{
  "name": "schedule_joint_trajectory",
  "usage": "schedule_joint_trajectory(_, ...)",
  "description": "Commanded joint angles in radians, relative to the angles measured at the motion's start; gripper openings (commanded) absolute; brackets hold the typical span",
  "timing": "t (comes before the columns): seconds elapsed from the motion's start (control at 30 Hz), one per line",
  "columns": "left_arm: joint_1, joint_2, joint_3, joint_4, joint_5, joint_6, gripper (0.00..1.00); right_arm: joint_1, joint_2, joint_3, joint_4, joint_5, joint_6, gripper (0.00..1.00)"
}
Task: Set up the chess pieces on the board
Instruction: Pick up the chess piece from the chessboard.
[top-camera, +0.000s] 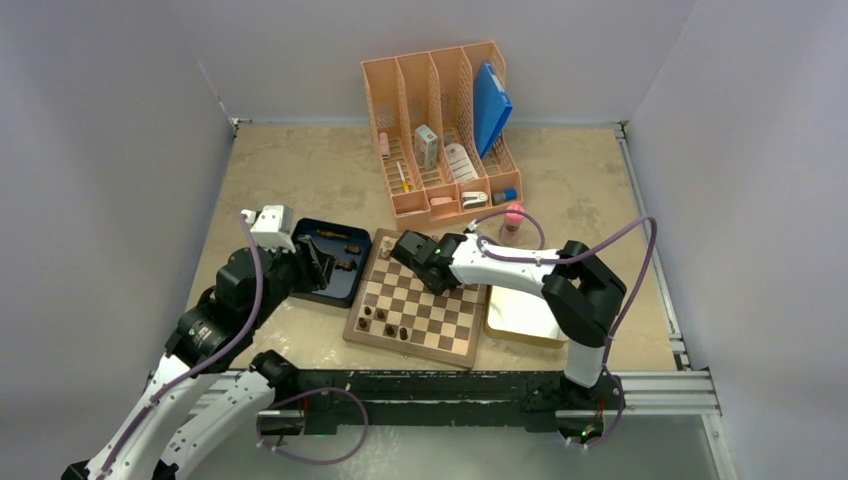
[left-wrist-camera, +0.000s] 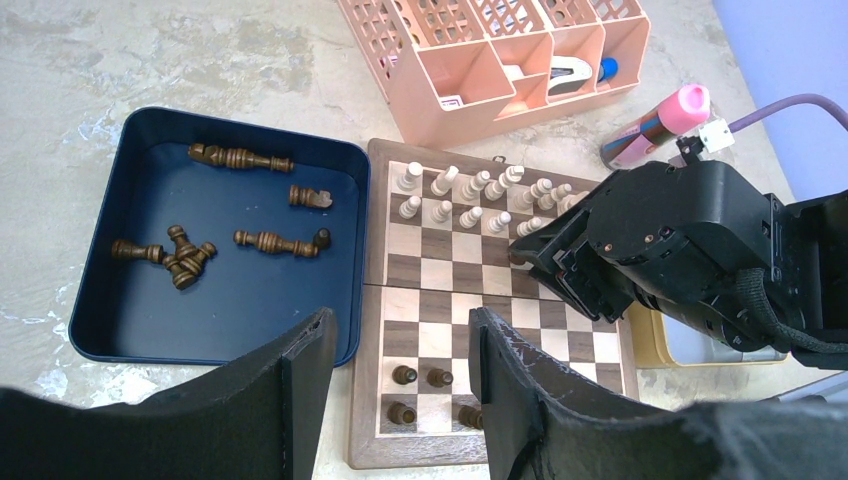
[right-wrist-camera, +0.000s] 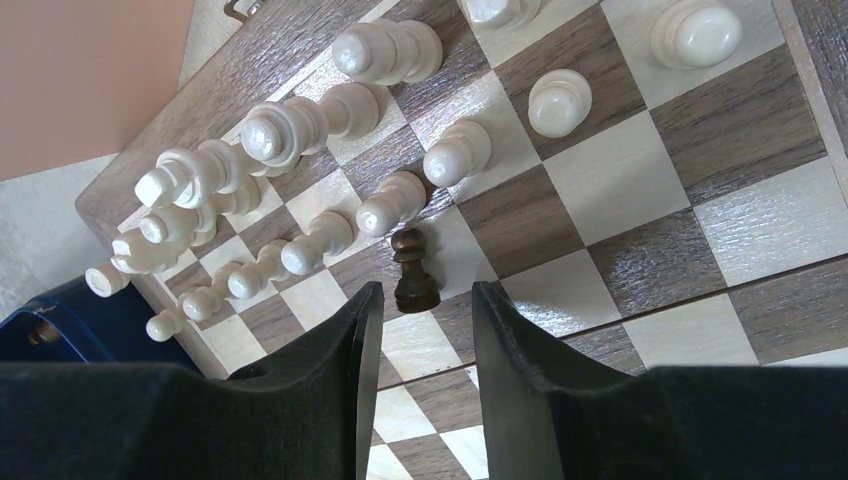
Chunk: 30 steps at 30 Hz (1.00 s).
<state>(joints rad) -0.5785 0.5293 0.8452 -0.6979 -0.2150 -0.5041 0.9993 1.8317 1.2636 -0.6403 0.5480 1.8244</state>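
A: Handling the dark pawn? Upright on the board, centre frame, just past the right fingers, spread, empty.
B: Looks light, rigid, tippy; pinch low on the stem. Left fingers spread, empty too.

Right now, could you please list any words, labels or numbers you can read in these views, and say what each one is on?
No text is readable.
White box in the pink organizer: printing too small to read.
Pink-capped tube: coloured label, too blurred.
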Motion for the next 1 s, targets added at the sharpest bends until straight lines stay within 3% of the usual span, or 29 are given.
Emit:
schedule_joint_trajectory(0.0, -0.003, -0.009, 0.011, 0.038, 0.002, 0.02, 0.5, 0.001, 0.002, 0.035, -0.033, 0.032, 0.029, 0.41)
schedule_joint_trajectory(0.13, -0.003, -0.01, 0.011, 0.037, 0.0, 0.019, 0.5, -0.004, 0.008, 0.028, -0.029, 0.031, 0.029, 0.41)
schedule_joint_trajectory(0.47, -0.002, -0.015, 0.01, 0.041, 0.009, 0.019, 0.51, -0.004, 0.01, 0.022, -0.04, 0.022, -0.005, 0.28)
schedule_joint_trajectory(0.63, -0.003, -0.015, 0.011, 0.039, 0.009, 0.021, 0.51, 0.004, -0.029, -0.012, -0.006, 0.019, -0.121, 0.16)
schedule_joint_trajectory(0.77, -0.002, -0.022, 0.007, 0.039, 0.019, 0.015, 0.5, 0.009, -0.045, -0.051, -0.026, 0.008, -0.194, 0.12)
schedule_joint_trajectory(0.97, -0.004, -0.012, 0.006, 0.047, 0.057, 0.01, 0.5, 0.049, -0.129, -0.149, 0.082, -0.019, -0.37, 0.08)
